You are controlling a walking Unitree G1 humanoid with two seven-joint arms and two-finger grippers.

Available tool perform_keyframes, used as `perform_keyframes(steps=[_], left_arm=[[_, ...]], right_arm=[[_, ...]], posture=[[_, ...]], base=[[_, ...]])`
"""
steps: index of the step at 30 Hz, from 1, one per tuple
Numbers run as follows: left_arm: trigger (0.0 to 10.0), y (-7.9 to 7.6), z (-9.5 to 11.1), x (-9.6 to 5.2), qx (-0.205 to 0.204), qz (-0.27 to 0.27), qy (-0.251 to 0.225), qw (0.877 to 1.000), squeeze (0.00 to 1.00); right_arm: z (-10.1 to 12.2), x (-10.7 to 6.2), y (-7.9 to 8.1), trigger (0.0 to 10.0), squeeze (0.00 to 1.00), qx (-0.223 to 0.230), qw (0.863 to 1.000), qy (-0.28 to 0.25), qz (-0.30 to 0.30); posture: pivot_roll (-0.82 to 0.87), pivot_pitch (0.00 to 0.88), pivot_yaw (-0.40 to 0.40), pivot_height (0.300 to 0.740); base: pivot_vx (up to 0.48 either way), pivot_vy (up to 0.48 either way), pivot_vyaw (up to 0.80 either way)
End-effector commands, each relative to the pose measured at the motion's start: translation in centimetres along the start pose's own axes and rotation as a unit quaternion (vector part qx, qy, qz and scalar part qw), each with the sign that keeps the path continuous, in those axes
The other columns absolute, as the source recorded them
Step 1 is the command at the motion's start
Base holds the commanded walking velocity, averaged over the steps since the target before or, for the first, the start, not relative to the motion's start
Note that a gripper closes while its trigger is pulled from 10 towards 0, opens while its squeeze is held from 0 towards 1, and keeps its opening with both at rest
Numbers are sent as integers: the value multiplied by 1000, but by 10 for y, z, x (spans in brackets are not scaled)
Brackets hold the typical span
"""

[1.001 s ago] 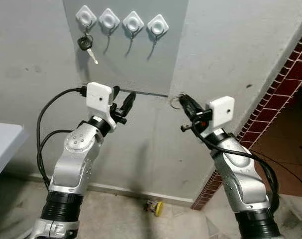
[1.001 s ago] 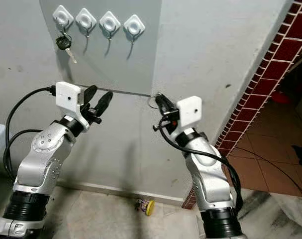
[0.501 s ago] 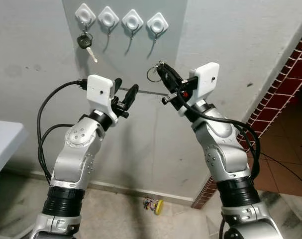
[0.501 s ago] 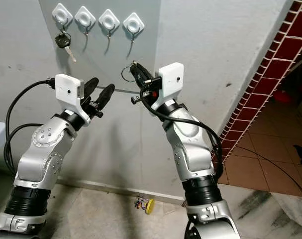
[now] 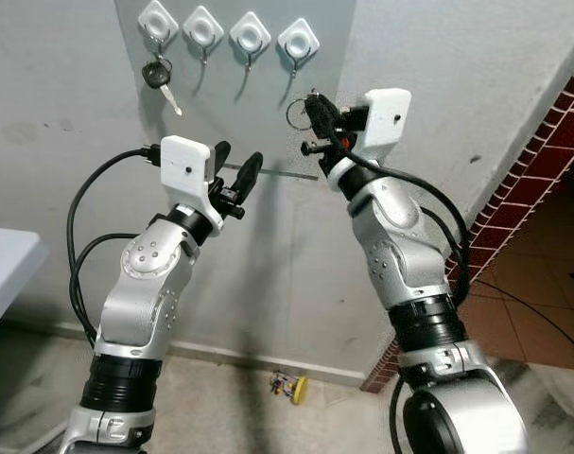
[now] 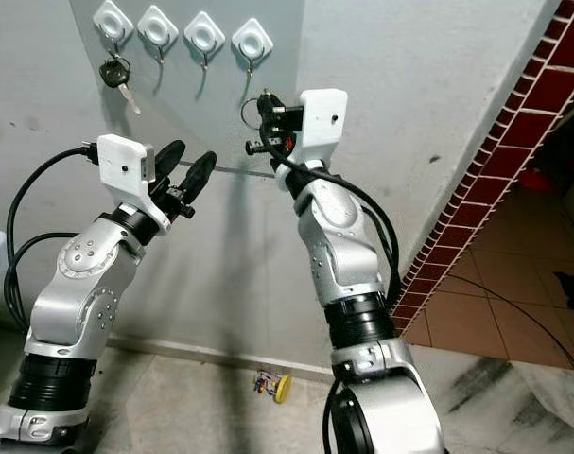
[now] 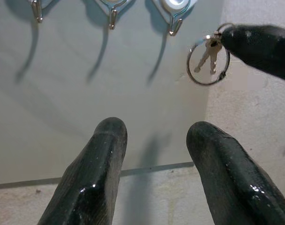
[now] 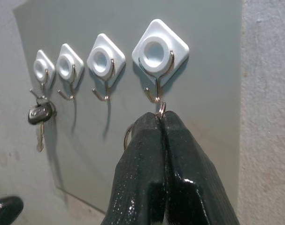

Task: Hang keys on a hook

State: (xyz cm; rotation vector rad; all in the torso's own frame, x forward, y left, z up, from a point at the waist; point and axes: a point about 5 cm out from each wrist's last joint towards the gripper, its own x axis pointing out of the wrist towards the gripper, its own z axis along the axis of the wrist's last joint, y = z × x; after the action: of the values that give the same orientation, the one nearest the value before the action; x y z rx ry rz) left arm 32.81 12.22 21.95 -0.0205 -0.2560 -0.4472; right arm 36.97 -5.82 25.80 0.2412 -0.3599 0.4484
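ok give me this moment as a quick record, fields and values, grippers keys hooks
right gripper: shut on key ring, raised just below the rightmost hook
left gripper: open, holding nothing, lower on the wall
hooks: four white-backed in a row on grey panel
black key: hangs on leftmost hook
key ring status: not yet on a hook

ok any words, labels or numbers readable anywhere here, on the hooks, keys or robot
None: no readable text in any view.
The four white hooks are blank.
The black-headed key on the leftmost hook is too small to show any marking.
The key ring held in the right gripper shows no legible stamp.
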Motion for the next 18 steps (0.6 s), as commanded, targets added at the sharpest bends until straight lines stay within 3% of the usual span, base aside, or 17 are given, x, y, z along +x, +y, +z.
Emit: perform_keyframes(steps=[1, 18], left_arm=[[10000, -1, 9, 3, 1, -1, -13, 1000, 0], [10000, -1, 9, 2, -14, 6, -13, 1000, 0]], right_arm=[[6, 5, 1, 10000, 0, 8, 1000, -12, -6], [24, 24, 9, 10000, 0, 23, 999, -31, -14]], posture=[[36, 67, -55, 740], [36, 71, -62, 740]], base=[[0, 0, 0], [0, 0, 0]])
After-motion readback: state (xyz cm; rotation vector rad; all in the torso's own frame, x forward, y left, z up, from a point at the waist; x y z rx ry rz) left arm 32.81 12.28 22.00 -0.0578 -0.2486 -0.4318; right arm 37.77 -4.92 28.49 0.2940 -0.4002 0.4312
